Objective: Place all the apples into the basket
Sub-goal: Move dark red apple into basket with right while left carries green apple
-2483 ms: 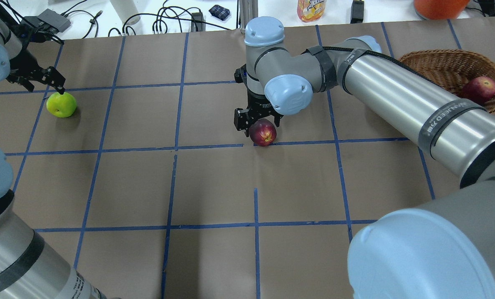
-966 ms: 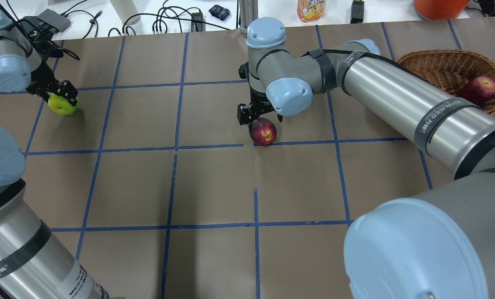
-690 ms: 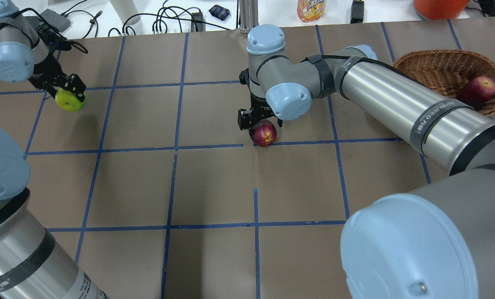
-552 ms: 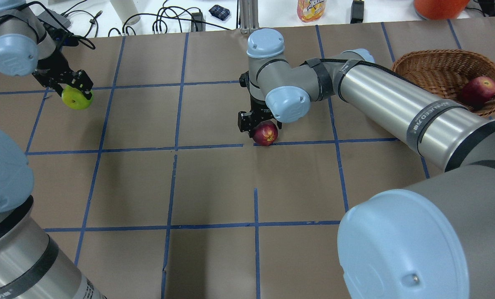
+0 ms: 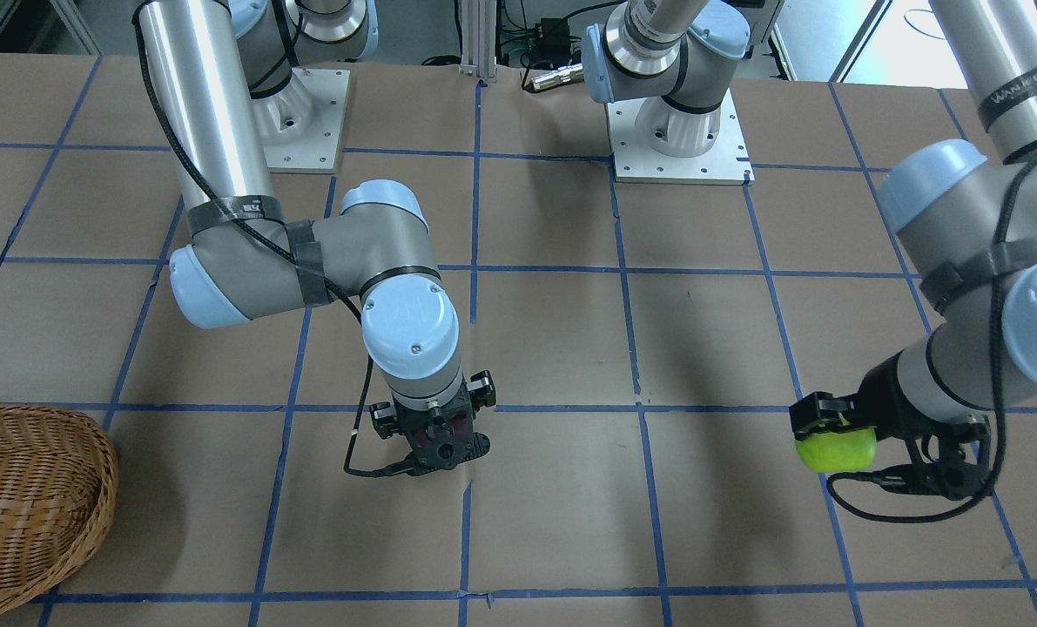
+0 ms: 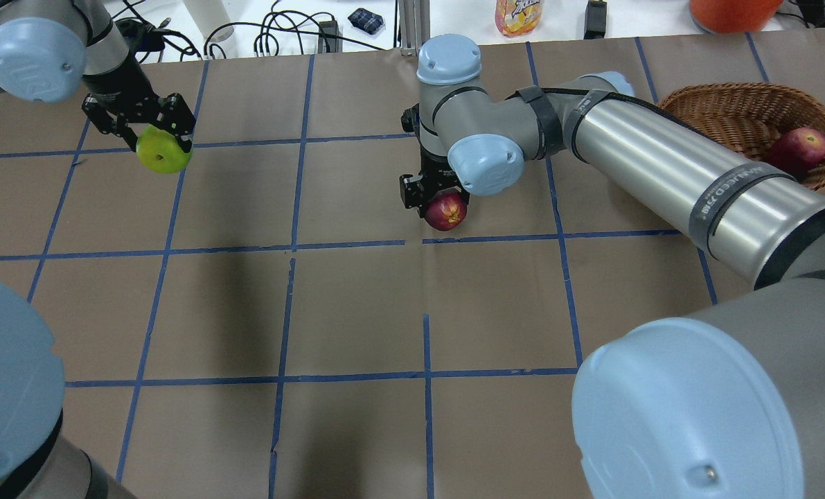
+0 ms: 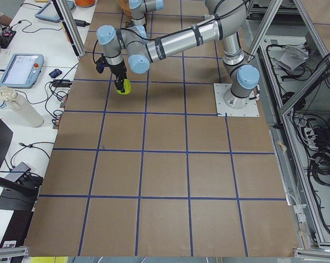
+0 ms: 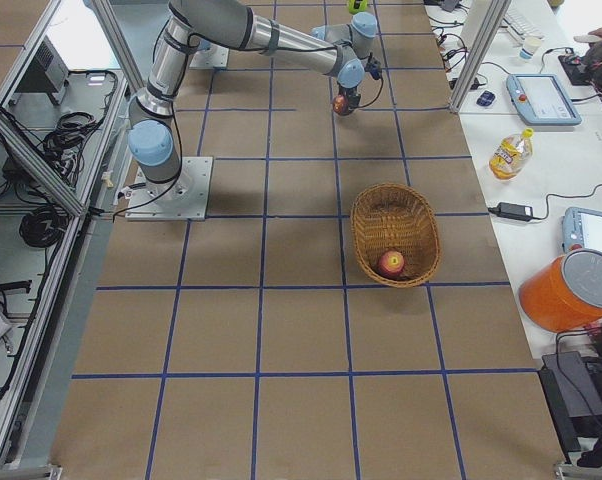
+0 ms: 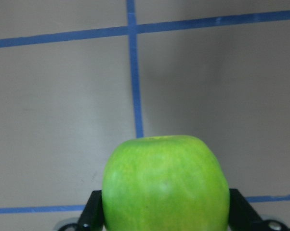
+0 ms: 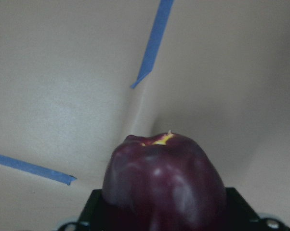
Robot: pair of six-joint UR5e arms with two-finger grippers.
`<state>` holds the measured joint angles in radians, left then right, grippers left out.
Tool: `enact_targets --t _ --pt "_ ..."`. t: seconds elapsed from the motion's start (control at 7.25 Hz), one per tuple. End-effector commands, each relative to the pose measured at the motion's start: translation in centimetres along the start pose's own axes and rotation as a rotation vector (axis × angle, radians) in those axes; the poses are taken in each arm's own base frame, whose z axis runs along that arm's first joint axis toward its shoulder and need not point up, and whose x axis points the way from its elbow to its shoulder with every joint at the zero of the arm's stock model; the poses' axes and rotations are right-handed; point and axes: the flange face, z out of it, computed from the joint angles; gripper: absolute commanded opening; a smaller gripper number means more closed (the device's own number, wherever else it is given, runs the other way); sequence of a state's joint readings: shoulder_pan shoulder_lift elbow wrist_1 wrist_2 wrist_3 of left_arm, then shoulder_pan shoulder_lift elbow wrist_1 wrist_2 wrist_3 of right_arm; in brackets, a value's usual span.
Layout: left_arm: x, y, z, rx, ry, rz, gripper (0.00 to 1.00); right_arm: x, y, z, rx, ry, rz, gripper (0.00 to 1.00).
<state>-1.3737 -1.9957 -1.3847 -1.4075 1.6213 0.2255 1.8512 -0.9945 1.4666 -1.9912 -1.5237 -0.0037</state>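
My left gripper is shut on the lime green apple and holds it above the table at the far left; the same green apple shows at the right of the front view and fills the left wrist view. At the table's middle my right gripper is shut on the dark maroon apple, seen close in the right wrist view. A red apple lies inside the wicker basket at the far right.
Brown paper with a blue tape grid covers the table. Cables, a drink bottle and an orange container lie past the far edge. The right arm's long link crosses in front of the basket.
The left gripper has closed on the green apple, lifted it and carried it rightward. The right gripper has closed on the maroon apple.
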Motion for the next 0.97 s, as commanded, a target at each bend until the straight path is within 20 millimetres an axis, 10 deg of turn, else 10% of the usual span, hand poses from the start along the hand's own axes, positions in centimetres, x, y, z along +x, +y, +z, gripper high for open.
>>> enact_targets --t 0.0,0.41,0.55,0.83 --pt "8.4 3.5 -2.0 0.001 -0.007 0.035 0.32 12.0 0.8 -8.6 0.003 -0.001 0.183 0.0" --pt "23.5 5.5 3.2 0.121 -0.003 -0.052 0.31 37.8 5.3 -12.8 0.024 0.087 0.448 0.0" --pt "29.6 6.7 4.3 0.177 0.017 -0.045 0.32 43.3 7.0 -11.5 0.019 0.084 0.492 0.0" --pt "35.8 9.3 8.7 0.135 0.026 -0.03 0.32 49.3 7.5 -7.7 0.033 0.113 0.487 0.0"
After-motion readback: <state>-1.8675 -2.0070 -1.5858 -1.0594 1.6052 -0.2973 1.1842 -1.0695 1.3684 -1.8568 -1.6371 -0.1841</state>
